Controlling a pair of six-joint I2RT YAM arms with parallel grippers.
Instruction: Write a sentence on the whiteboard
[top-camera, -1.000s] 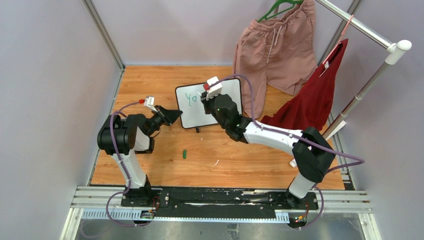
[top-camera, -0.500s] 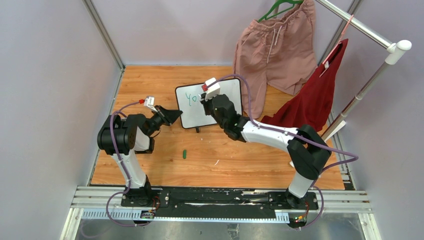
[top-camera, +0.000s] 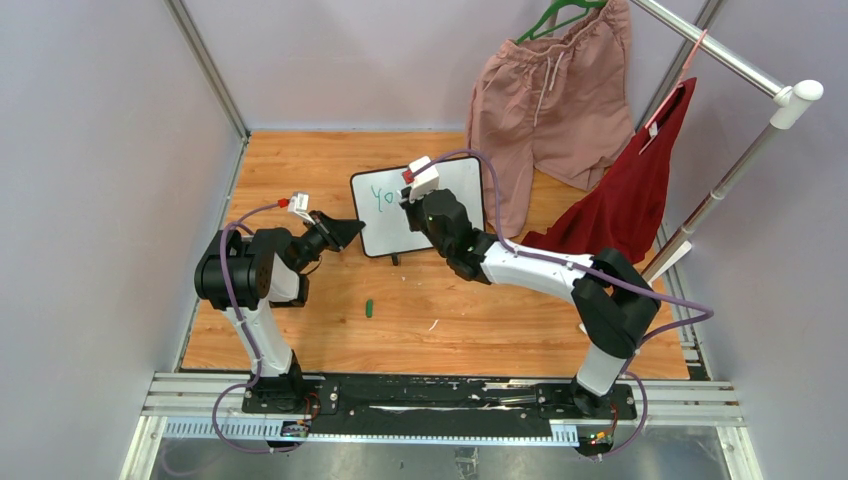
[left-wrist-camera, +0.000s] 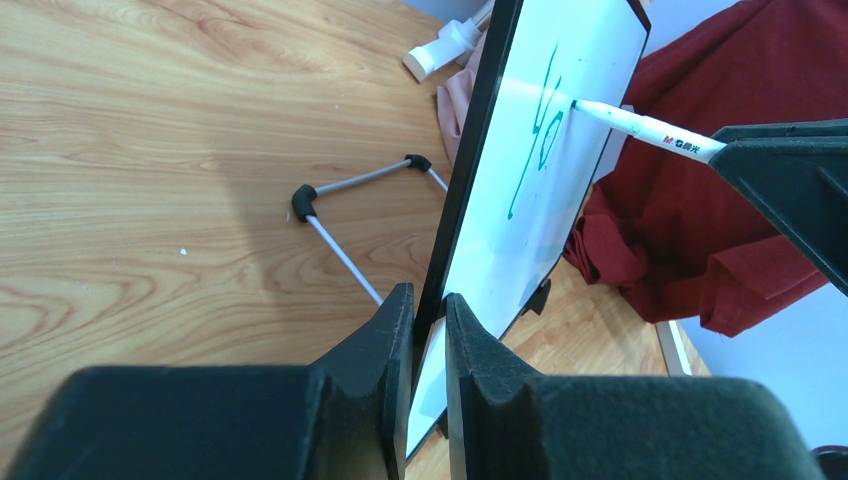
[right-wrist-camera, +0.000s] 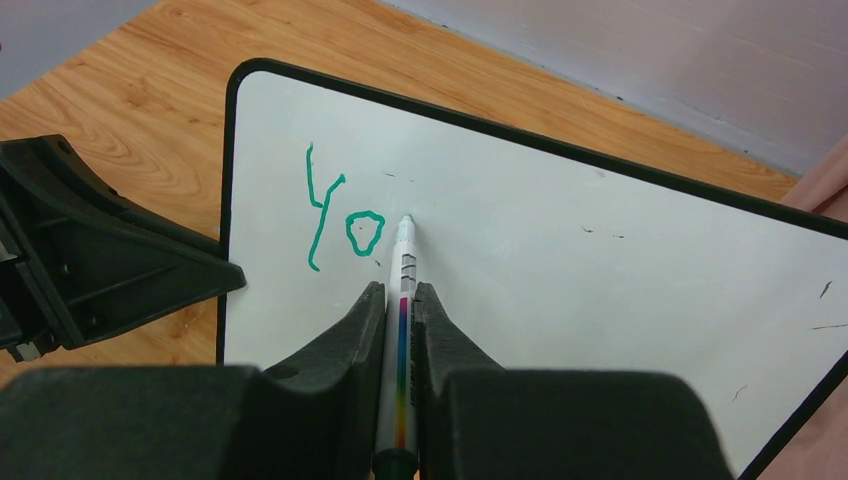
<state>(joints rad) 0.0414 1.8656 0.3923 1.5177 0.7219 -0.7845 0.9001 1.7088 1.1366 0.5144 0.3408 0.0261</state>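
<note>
Clamps whiteboard (left-wrist-camera: 500, 260) left edge in left gripper (left-wrist-camera: 428, 300); pinches marker (right-wrist-camera: 405, 262) in right gripper (right-wrist-camera: 400, 295), tip seemingly touching beside sentence (right-wrist-camera: 342, 215) ("Yo"; bare board rightward).

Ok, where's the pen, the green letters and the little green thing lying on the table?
pen (right-wrist-camera: 404, 262): right wrist view, white barrel just behind the tip.
green letters (right-wrist-camera: 326, 220): right wrist view, long stroke of the Y.
little green thing (top-camera: 369, 308): top external view, its middle.

black-and-white arms (top-camera: 530, 268) with looping purple cables (top-camera: 470, 152).
</note>
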